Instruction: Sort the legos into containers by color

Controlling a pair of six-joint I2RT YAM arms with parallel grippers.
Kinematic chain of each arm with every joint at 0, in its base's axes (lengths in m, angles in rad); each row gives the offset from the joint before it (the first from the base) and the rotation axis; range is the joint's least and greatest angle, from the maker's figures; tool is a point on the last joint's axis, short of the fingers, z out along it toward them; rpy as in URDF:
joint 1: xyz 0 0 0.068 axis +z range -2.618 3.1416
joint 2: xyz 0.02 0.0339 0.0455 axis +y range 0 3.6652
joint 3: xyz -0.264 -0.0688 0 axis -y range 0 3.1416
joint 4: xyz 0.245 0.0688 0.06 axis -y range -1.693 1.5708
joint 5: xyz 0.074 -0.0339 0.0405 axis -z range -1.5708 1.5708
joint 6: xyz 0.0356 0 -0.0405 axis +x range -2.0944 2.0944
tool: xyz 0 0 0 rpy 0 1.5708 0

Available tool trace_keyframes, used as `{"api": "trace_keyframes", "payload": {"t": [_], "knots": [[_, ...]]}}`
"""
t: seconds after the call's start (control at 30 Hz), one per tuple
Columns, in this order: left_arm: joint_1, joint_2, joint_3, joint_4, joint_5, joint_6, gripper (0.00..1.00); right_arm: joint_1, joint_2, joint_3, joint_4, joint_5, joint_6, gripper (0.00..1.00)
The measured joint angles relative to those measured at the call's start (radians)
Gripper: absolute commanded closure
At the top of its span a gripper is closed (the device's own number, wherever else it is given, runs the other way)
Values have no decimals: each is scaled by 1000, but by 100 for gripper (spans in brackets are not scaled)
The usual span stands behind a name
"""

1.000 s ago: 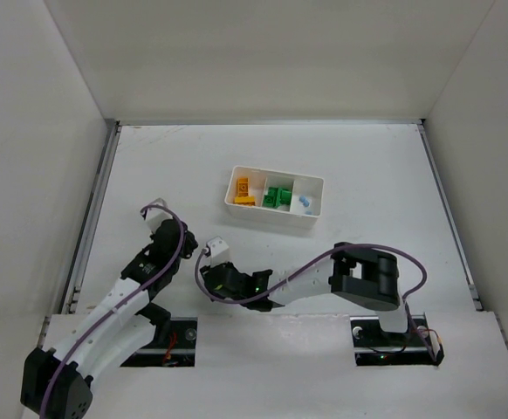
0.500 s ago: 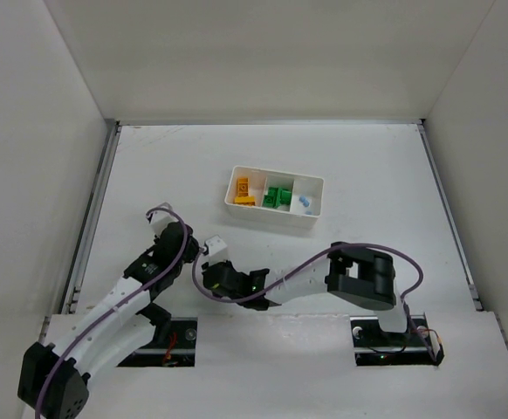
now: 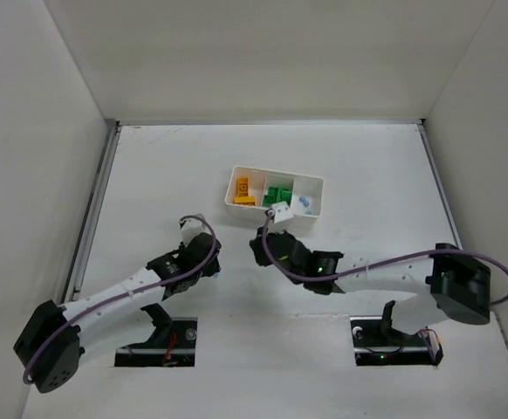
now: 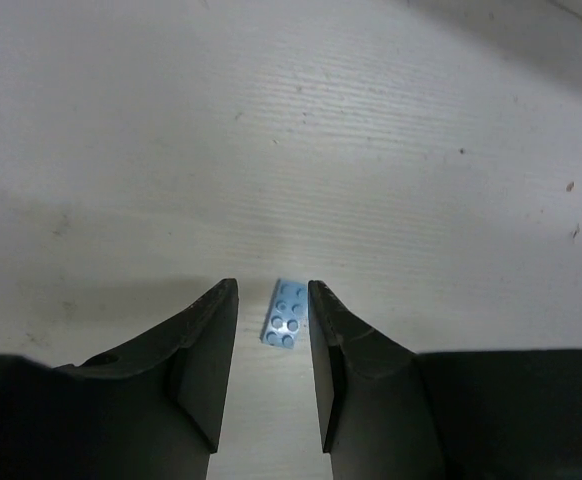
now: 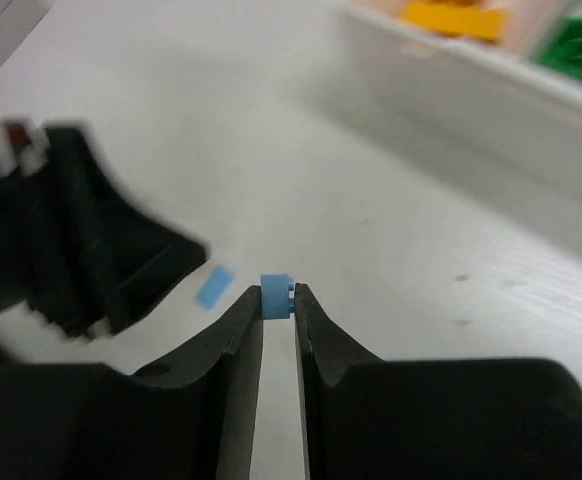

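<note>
1. Two light-blue bricks are outside the tray. The first, a small blue brick (image 5: 276, 296), is pinched between the tips of the right gripper (image 5: 277, 302), whose jaws are closed on it. It is held above the table (image 3: 149, 175), short of the tray's near wall.
2. The second, a flat blue brick (image 4: 287, 312), lies studs-up on the table between the fingers of the left gripper (image 4: 271, 290). The jaws are parted to either side of it. There is a clear gap on one side, and the other finger is just beside the brick's edge.
3. There is one white tray (image 3: 315, 218) with three compartments in a row, set beyond both grippers.
4. The left compartment holds yellow-orange bricks (image 3: 243, 190), and two can be made out.
5. The middle compartment holds a cluster of green bricks (image 3: 278, 195). Their number is not clear.
6. The right compartment holds tiny pale-blue bricks (image 3: 305, 203), too small to count.
7. The two grippers are close together above the table, near the tray's left end.
</note>
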Motion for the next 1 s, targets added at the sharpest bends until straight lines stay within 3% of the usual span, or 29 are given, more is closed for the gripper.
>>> {"api": "trace_keyframes", "payload": {"t": [0.3, 0.6, 0.67, 0.8, 1.0], "knots": [[-143, 59, 0, 6, -63, -26, 60, -323, -145, -79, -9, 27, -22, 76], [-179, 131, 11, 5, -106, -41, 59, -527, -96, -65, -10, 30, -61, 74], [-182, 140, 12, 5, -114, -43, 59, -542, -76, -58, -10, 29, -66, 68], [-187, 168, 22, -2, -127, -46, 59, -559, -58, -47, -10, 30, -77, 41], [-196, 204, 33, -2, -142, -48, 64, -559, -74, -43, -10, 30, -87, 38]]}}
